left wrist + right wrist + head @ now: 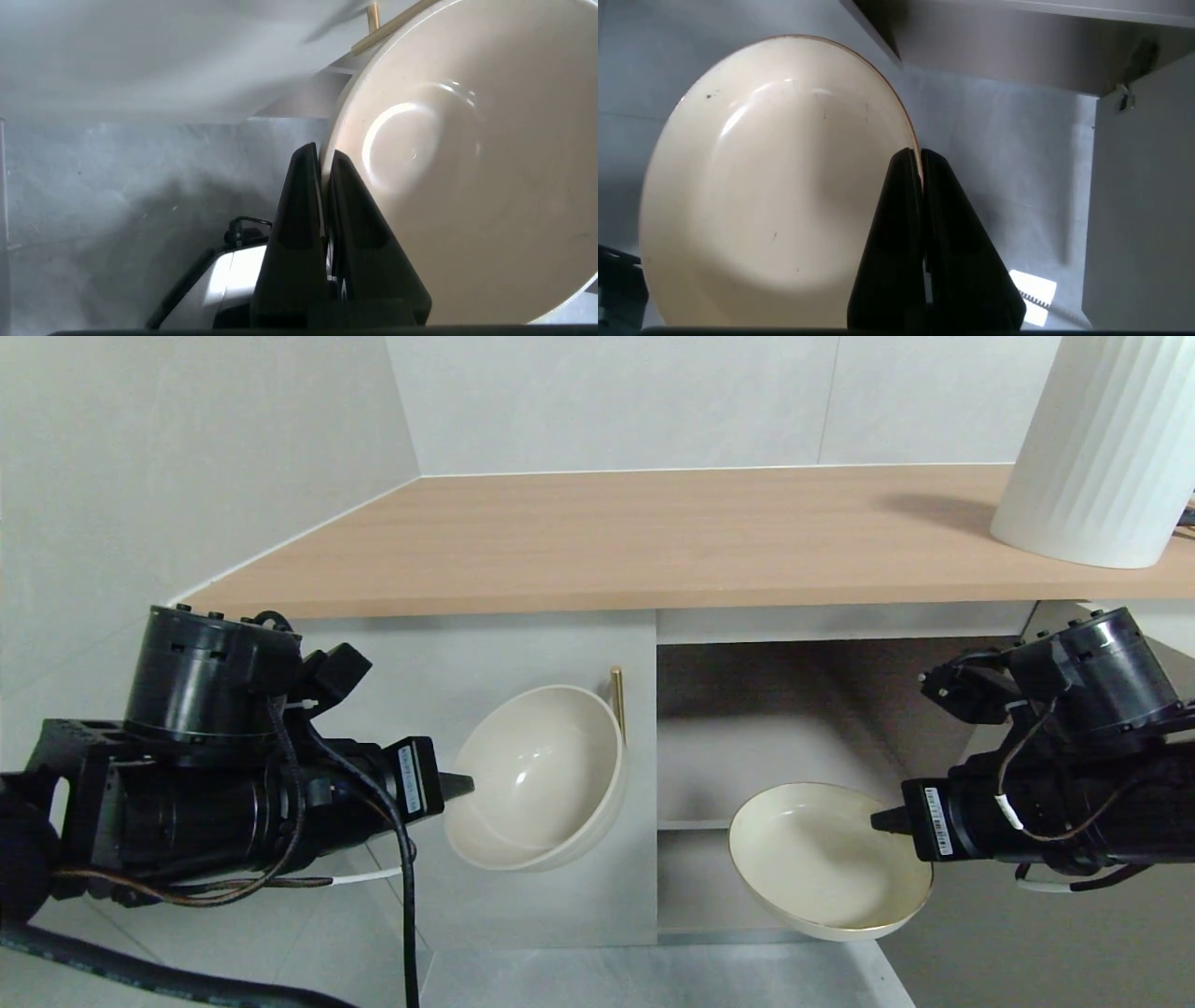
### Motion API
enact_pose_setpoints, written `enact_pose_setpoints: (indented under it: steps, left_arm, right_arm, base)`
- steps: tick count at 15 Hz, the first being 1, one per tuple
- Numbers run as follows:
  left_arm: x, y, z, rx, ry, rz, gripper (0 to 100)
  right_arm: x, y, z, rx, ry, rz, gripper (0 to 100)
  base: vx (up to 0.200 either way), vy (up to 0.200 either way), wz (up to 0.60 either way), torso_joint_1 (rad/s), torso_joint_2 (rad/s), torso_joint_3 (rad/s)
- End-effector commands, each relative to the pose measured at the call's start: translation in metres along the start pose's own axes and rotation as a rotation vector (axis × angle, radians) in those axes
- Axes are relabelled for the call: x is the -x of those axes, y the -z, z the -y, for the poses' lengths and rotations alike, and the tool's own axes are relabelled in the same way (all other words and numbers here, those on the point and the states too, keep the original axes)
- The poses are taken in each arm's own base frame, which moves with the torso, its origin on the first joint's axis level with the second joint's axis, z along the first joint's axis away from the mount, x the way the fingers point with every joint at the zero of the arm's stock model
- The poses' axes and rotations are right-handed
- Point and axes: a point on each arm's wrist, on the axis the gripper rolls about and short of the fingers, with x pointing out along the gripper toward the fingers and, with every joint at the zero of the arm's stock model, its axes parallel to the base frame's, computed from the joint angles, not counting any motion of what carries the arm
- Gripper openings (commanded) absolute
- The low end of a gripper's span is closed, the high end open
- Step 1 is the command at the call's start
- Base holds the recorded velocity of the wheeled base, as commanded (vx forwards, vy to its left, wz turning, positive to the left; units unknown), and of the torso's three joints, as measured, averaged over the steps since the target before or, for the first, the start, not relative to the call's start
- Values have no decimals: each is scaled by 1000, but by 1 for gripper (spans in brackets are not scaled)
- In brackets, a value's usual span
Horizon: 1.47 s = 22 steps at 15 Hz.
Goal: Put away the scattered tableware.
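Below the counter (607, 537), at the closed door (551, 649) of the cabinet (775, 728), left gripper (457, 786) pinches the rim of a cream bowl (541, 775), jaws clamped on it, the bowl tilted just beside the gold handle (616, 702). At the cabinet's open side, right gripper (885, 819) has its jaws clamped on the rim of a cream plate (822, 863), held tilted in front of the opening, apart from the bowl.

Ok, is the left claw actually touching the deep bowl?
Touching. The left wrist view shows the left claw pinched shut on the rim of the deep bowl, with no gap on either side.
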Motion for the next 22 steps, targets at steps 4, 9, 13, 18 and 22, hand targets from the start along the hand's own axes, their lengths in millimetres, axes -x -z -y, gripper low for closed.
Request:
enact_pose_setpoints:
  steps: [4, 9, 13, 18, 22]
  left_arm:
    - [-2, 0, 0, 1, -4, -5, 0]
    - [-9, 2, -2, 3, -16, -23, 0]
    - [-10, 2, -3, 3, -19, -28, 0]
    - [-12, 3, -3, 6, -23, -34, 0]
    - [-12, 4, -3, 4, -22, -37, 0]
  right_arm:
    - [-32, -1, 7, -19, 31, -35, 0]
    - [-102, 5, 15, -40, 117, -44, 0]
    - [-160, 8, 27, -124, 153, 60, 0]
    - [-194, 14, 41, -145, 199, 115, 0]
    - [-227, 8, 67, -187, 263, 196, 0]
  base:
    - [0, 0, 0, 0, 0, 0]
    - [0, 0, 0, 0, 0, 0]
    - [0, 0, 0, 0, 0, 0]
    - [0, 0, 0, 0, 0, 0]
    - [0, 0, 0, 0, 0, 0]
